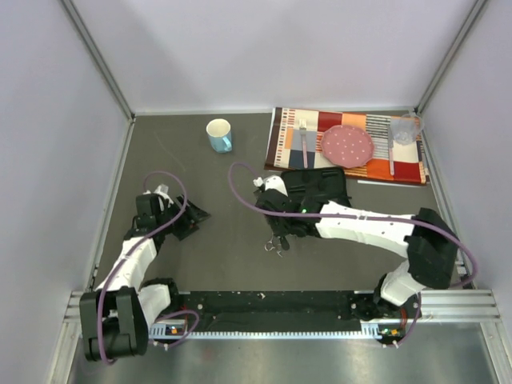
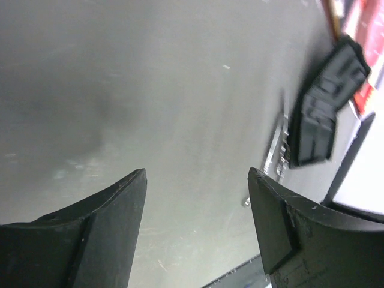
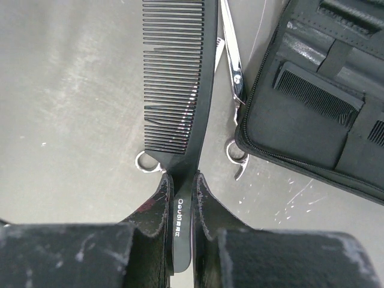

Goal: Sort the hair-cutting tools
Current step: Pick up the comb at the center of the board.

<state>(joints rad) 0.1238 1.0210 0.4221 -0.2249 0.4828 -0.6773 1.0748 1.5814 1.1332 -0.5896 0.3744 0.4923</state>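
Observation:
My right gripper (image 3: 182, 180) is shut on the end of a flat straight black comb (image 3: 180, 72), its teeth pointing left and its spine running away from the fingers. Silver scissors (image 3: 233, 66) lie on the table under and beside the comb, their finger rings showing on either side of it. In the top view the right gripper (image 1: 282, 218) hangs over the table's middle, just above the scissors (image 1: 276, 244). An open black case (image 3: 318, 120) lies to the right with another black comb (image 3: 318, 96) tucked in a pocket. My left gripper (image 2: 197, 174) is open, holding nothing, over bare table at the left (image 1: 192, 218).
A blue-and-white mug (image 1: 219, 134) stands at the back. A striped placemat (image 1: 280, 140) at the back right carries a fork (image 1: 304, 142), a pink dotted plate (image 1: 347, 146), a glass (image 1: 404, 130) and another utensil (image 1: 391, 156). The open case (image 1: 320, 188) lies just before the mat.

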